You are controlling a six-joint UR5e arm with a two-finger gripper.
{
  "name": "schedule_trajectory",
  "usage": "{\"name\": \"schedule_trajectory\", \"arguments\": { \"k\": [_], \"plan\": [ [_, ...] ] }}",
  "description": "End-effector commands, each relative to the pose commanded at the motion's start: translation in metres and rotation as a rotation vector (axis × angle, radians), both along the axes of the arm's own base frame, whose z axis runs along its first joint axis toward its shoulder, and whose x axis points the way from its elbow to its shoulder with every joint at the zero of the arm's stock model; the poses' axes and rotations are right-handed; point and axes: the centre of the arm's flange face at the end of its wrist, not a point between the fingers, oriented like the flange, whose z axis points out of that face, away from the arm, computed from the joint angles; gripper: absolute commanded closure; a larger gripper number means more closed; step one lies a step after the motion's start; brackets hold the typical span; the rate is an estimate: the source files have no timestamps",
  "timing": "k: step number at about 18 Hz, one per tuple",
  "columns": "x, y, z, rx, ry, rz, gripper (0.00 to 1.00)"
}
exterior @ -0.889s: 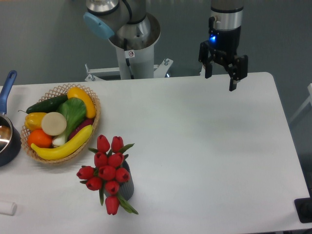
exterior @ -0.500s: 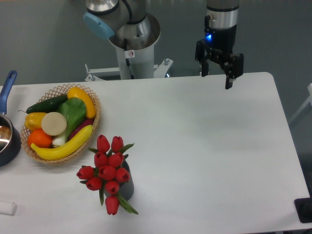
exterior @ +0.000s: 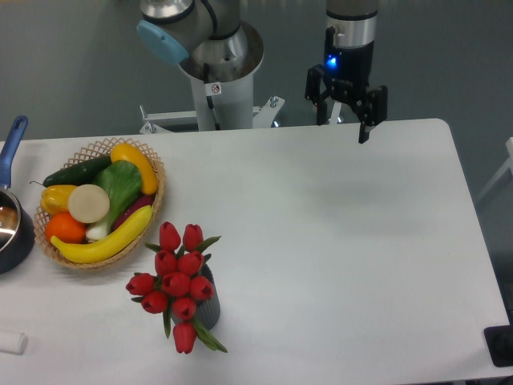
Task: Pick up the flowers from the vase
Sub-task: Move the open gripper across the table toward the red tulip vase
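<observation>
The flowers [exterior: 178, 282], a bunch of red tulip buds with green leaves, stand in the vase [exterior: 206, 308], a small dark grey ribbed cylinder near the table's front left. My gripper [exterior: 342, 128] hangs high over the far edge of the table, well to the right of and behind the bouquet. Its two black fingers are spread apart with nothing between them. The buds hide most of the vase from above.
A wicker basket [exterior: 152, 210] of fruit and vegetables sits left of the bouquet. A dark pot with a blue handle [exterior: 11, 143] is at the left edge. The robot's base [exterior: 215, 72] stands behind the table. A small white object [exterior: 11, 342] lies at the front left corner.
My gripper has moved left and slightly up along the table's far edge, staying open. The flowers and vase have not moved.
</observation>
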Motion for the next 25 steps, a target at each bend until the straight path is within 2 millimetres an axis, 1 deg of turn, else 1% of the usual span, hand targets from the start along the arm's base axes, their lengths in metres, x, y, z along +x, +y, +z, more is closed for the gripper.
{"name": "schedule_trajectory", "arguments": {
  "k": [2,4,6,9,10,12,14,16,17,18,20,22,25],
  "plan": [
    [0.003,0.010,-0.002,0.100,-0.074,0.050,0.00],
    [0.007,0.017,-0.005,0.170,-0.129,0.062,0.00],
    [0.013,0.023,-0.019,0.206,-0.186,0.065,0.00],
    [0.020,0.049,-0.039,0.271,-0.278,0.005,0.00],
    [0.024,0.055,-0.039,0.292,-0.294,-0.011,0.00],
    [0.027,0.061,-0.038,0.335,-0.316,-0.031,0.00],
    [0.037,0.077,-0.038,0.398,-0.359,-0.076,0.00],
    [0.043,0.084,-0.040,0.438,-0.387,-0.100,0.00],
    [0.043,0.087,-0.040,0.468,-0.402,-0.110,0.00],
    [0.040,0.092,-0.038,0.496,-0.409,-0.121,0.00],
    [0.036,0.110,-0.042,0.524,-0.411,-0.162,0.00],
    [0.041,0.139,-0.049,0.511,-0.435,-0.210,0.00],
    [0.031,0.160,-0.042,0.512,-0.466,-0.181,0.00]
  ]
}}
